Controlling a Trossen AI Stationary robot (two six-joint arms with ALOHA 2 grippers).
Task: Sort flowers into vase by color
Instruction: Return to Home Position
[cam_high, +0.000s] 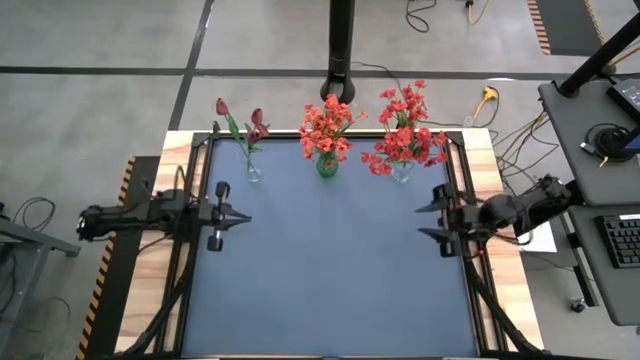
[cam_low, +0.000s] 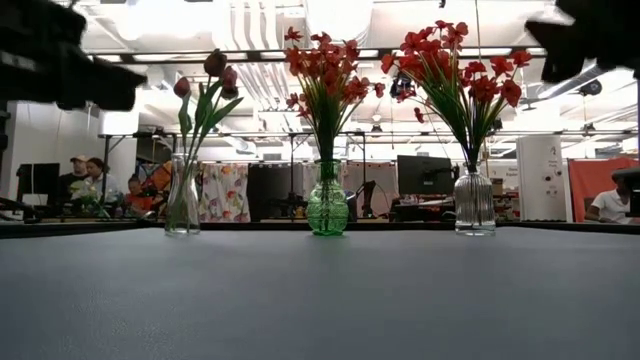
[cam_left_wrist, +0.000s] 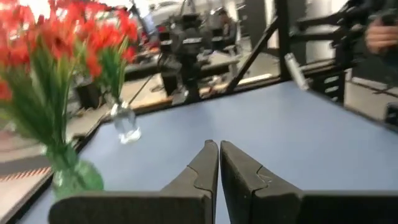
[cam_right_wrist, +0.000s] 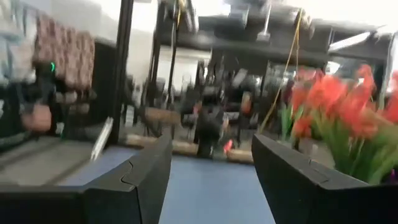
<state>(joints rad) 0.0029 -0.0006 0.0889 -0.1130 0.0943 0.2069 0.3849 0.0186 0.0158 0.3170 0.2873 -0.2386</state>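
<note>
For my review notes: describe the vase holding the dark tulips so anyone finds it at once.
Three vases stand in a row along the far edge of the blue mat. It is the clear vase at the left arm's end. The green vase and other clear vase hold bright blooms; it alone holds a few dark tulips.

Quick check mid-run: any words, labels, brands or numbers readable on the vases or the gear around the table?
No readable text in any view.
The left clear vase, green vase and right clear vase: no labels.
The keyboard: key markings too small to read.
The striped tape: stripes only, no words.
The room behind: nothing large enough to read.
</note>
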